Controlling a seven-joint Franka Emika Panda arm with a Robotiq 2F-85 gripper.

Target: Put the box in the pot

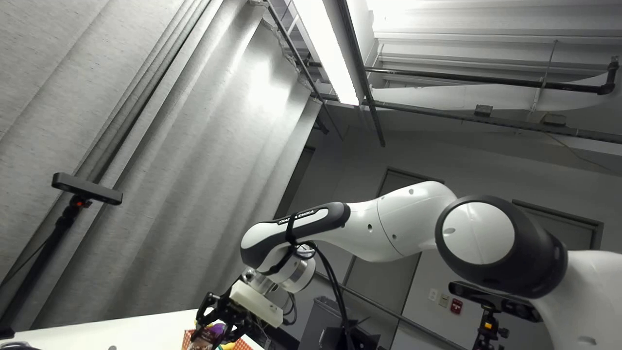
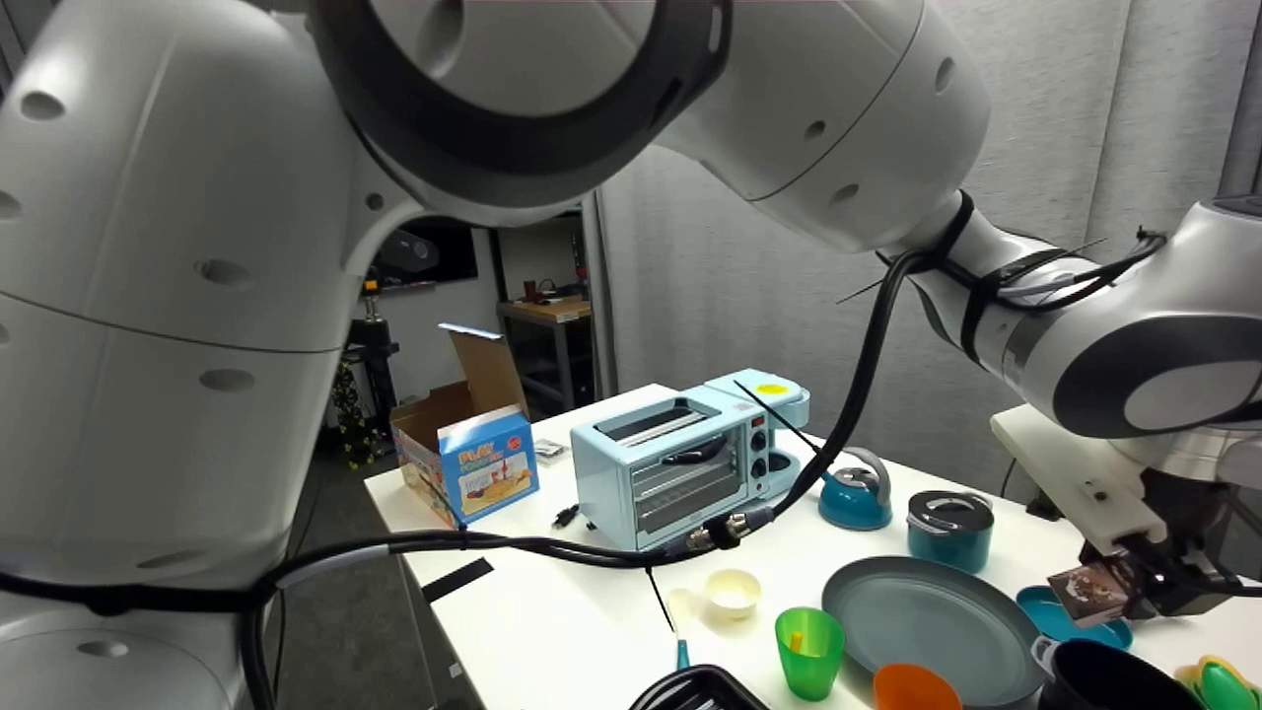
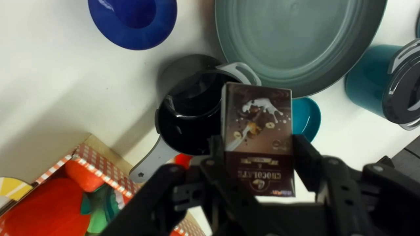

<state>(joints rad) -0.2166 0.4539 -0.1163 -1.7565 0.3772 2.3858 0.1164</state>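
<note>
A brown chocolate box sits between the fingers of my gripper in the wrist view, with a finger pressed against each side. The gripper is shut on the box and holds it above the table. The box also shows in an exterior view, tilted, above a teal dish. A black pot with a grey handle stands just left of the box in the wrist view, its right side partly covered by the box. The pot also shows at the lower edge of an exterior view. The gripper also shows low in an exterior view.
A large grey-green plate and a small teal dish lie beside the pot. A blue plate and a lidded teal pot stand farther off. A red-checked box of toy food is at lower left. A toaster oven stands behind.
</note>
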